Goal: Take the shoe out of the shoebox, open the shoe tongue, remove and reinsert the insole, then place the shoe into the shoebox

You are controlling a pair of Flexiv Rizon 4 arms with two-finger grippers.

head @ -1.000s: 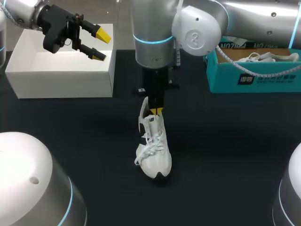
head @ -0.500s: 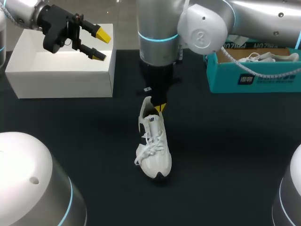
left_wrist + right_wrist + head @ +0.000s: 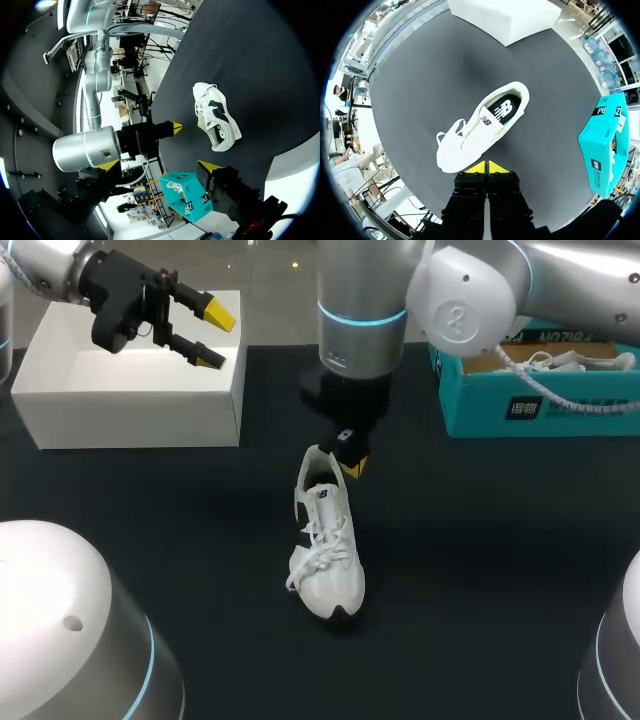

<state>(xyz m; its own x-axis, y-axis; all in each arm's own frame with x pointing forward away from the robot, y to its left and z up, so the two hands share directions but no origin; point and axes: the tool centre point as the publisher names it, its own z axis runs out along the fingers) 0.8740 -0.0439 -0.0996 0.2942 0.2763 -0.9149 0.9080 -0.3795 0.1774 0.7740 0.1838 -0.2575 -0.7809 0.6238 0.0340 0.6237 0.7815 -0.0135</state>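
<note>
Black table (image 3: pixel 480 570). White box (image 3: pixel 130 390), far left. Teal shoebox (image 3: pixel 540 405), far right. White shoe (image 3: pixel 325 540), centre, on its sole, toe nearest. Left gripper (image 3: pixel 212 335), above white box, fingers spread, empty. Right gripper (image 3: pixel 350 465), just over shoe's heel, tips pressed together, holding nothing.

White shoe (image 3: pixel 326 545) upright, outside teal shoebox (image 3: pixel 570 412)

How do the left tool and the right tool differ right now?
The left tool is open, fingers spread wide; the right tool is shut, tips together. The left tool hangs over the white box, well away from the white shoe; the right tool is close beside that shoe, near its heel end. Both have yellow tips and hold nothing.
</note>
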